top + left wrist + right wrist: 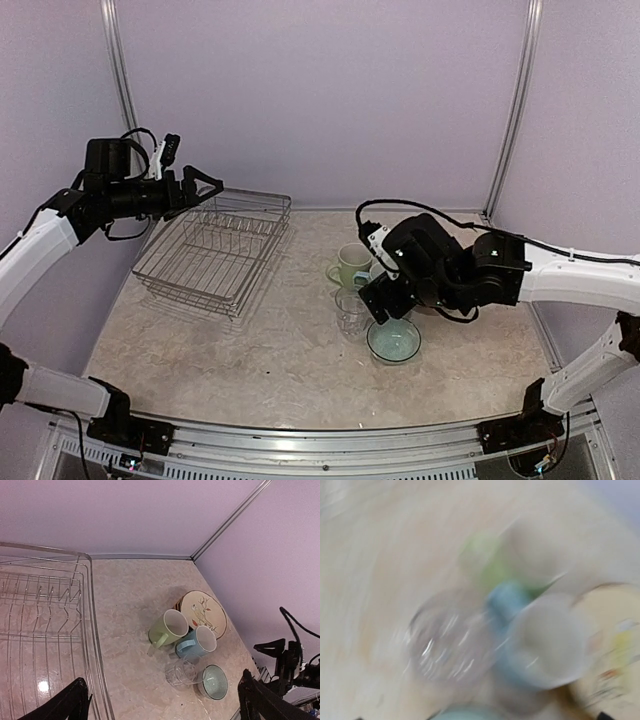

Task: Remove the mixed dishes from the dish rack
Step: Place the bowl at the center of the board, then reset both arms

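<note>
Closest to you is the small teal-ish bowl, sitting upright toward the front right of the table (250,370). Right next to it on the left stands the clear glass (351,312). Behind those two you've got the light green mug (352,265) and the light blue cup (200,641) side by side, close enough that you can't tell if they touch. Just behind the blue one lies the cream plate (204,611) with a bird drawing on it. There's a dark edge peeking out underneath, too little to say what it is. Way over on the far left, well apart from all that, sits the dish rack (215,250).

Your right gripper (388,303) hangs well above the table, near the glass and the small bowl. Its wrist view is a total smear, but the jaws are wide open with nothing between them. Your left gripper (205,188) hovers above the rack's far left corner, fingers (70,702) spread wide with nothing between them.
</note>
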### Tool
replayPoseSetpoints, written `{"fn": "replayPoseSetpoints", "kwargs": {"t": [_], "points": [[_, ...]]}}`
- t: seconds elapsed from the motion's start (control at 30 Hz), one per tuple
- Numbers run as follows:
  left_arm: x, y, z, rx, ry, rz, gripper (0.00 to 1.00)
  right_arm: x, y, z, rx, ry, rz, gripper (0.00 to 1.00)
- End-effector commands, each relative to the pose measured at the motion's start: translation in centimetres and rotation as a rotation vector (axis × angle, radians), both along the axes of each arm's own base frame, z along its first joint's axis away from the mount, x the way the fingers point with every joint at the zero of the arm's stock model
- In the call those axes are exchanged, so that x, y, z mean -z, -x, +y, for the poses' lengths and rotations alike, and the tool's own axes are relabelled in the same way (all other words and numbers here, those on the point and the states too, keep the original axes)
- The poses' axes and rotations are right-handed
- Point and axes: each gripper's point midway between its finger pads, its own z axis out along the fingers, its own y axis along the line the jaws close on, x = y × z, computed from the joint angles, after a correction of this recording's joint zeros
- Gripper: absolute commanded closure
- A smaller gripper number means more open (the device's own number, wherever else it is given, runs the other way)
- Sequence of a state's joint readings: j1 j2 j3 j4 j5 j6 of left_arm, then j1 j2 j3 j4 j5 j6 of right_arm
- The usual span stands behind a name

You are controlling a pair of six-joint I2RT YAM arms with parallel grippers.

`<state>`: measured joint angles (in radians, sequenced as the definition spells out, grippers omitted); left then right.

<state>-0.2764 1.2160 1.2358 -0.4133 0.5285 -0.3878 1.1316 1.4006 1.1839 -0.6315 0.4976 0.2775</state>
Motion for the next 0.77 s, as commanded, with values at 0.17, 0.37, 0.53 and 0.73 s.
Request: {"fn": "replayPoseSetpoints", "kwargs": {"t": [0.17, 0.37, 0.53, 0.73], "points": [[-9.4, 2.1, 5.6, -0.290, -0.037, -0.210, 0.01, -16.1, -5.7, -8.8, 0.353, -0.339, -0.395, 0.00], [-15.6, 6.3, 8.0, -0.368, 0.031, -0.409, 0.01, -24.5, -3.9, -12.0, 0.328, -0.464, -0.612, 0.00], [-19.2, 10.0, 10.1, -0.435, 0.086, -0.552, 0.01, -28.7, -2.3, -14.0, 0.315, -0.552, -0.718, 0.00], [-20.9, 12.5, 11.7, -0.485, 0.104, -0.620, 0.01, -29.8, -1.6, -15.1, 0.322, -0.577, -0.752, 0.00]]}}
